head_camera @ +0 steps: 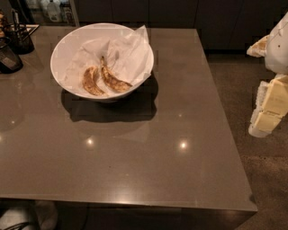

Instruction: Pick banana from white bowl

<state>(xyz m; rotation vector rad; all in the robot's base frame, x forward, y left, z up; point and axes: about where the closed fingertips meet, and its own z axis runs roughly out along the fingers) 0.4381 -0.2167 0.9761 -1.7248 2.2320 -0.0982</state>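
Your gripper (265,117) hangs off the right side of the table (180,117), over the floor and well apart from the bowl. It's wide open. The white bowl (60,47) sits near the back on the tabletop, lined w/ crumpled paper (130,54). The banana (112,81) lies inside, stem toward the far rim, just beside a shorter banana (91,81). Dark containers (10,56) stand at the table's left edge.

This looks like a kitchen to me: a broad glossy worktop (135,148), dark cabinet fronts (171,13) behind it, bottles (54,10) at the back. My gripper (267,112) hangs beyond the worktop's right edge, over speckled floor (265,188).
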